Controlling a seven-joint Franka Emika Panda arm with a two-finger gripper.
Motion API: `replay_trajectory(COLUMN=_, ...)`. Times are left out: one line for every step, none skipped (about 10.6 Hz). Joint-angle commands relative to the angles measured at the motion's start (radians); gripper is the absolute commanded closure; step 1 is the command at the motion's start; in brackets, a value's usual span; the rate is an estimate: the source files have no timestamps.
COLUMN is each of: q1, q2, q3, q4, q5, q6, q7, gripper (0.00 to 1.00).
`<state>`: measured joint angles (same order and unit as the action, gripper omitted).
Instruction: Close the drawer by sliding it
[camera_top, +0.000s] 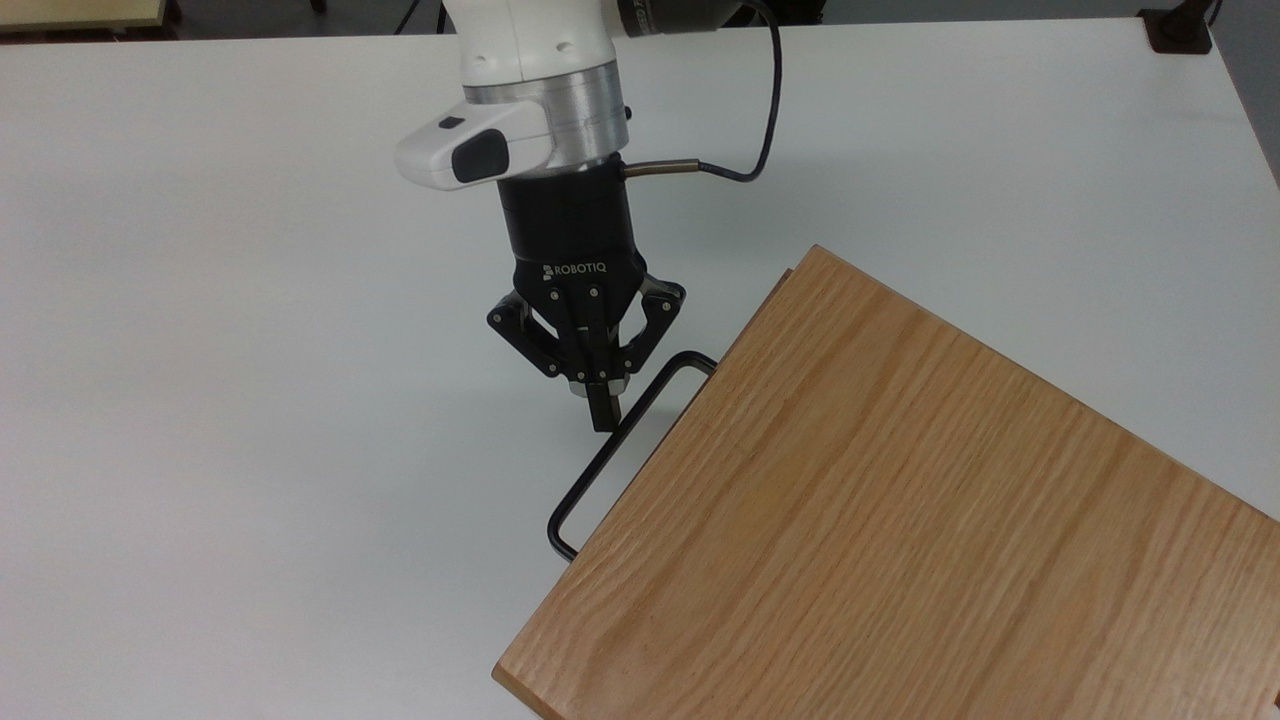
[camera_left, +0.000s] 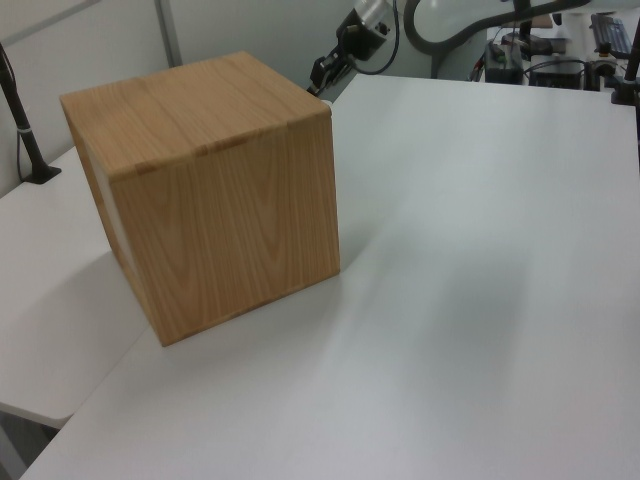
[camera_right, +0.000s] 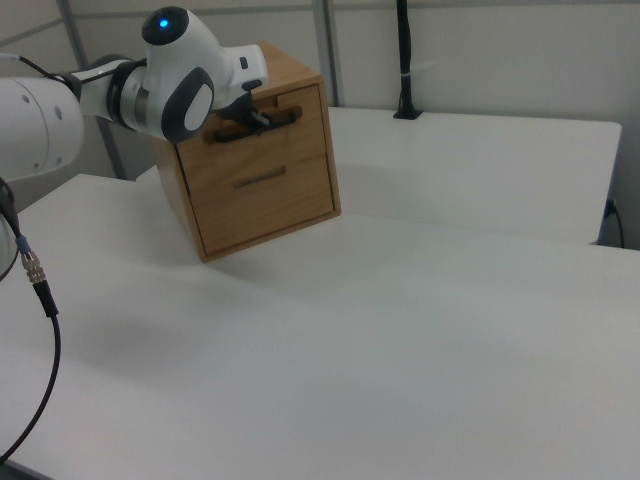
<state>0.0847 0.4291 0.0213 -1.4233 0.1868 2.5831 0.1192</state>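
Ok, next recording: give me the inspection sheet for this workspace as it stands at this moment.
Surface: white table, bare around the case.
Job's things: drawer pushed in, its front flush with the wooden case; black bar handle sticks out past the top board in the top view.
Clutter: nothing seen on the table.
Tool: tool shut, its tip against the handle bar, not clamped around it.
Cables: black cable loops from the wrist; another hangs at the right view's left edge.
Surroundings: black post clamped at the table's far edge; other desks with equipment behind.
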Motion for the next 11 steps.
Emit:
replay_trajectory(q1=0.024, q2=0.049, q3=-0.001, q4=0.027, q5=0.023, q6=0.018, q7=0.027, gripper=1.0)
replay_trajectory(q1=0.024, q2=0.049, q3=0.014, q4=0.027, q5=0.023, q6=0.026, q7=0.028, gripper=1.0)
replay_trajectory(q1=0.023, q2=0.046, q3=0.017, q4=0.024, q5=0.025, q6=0.044, q7=0.028, gripper=1.0)
replay_trajectory(q1=0.014, q2=0.034, q3=0.017, q4=0.024, q5=0.026, q6=0.04, q7=0.037, gripper=1.0)
replay_trajectory(q1=0.004, q2=0.019, q3=0.016, q4=0.018, q5=0.029, q6=0.04, q7=0.039, gripper=1.0)
replay_trajectory(q1=0.006, q2=0.026, q3=0.016, q4=0.018, q5=0.026, q6=0.041, q7=0.042, gripper=1.0)
replay_trajectory(q1=0.009, q2=0.037, q3=0.016, q4=0.02, q5=0.028, q6=0.045, q7=0.077, gripper=1.0)
replay_trajectory(q1=0.013, q2=0.046, q3=0.017, q4=0.023, q5=0.025, q6=0.048, q7=0.111, gripper=1.0)
replay_trajectory(q1=0.021, q2=0.06, q3=0.017, q4=0.026, q5=0.026, q6=0.055, q7=0.118, gripper=1.0)
replay_trajectory(q1=0.021, q2=0.06, q3=0.019, q4=0.026, q5=0.026, q6=0.06, q7=0.134, gripper=1.0)
replay_trajectory(q1=0.021, q2=0.06, q3=0.019, q4=0.027, q5=0.028, q6=0.06, q7=0.155, gripper=1.0)
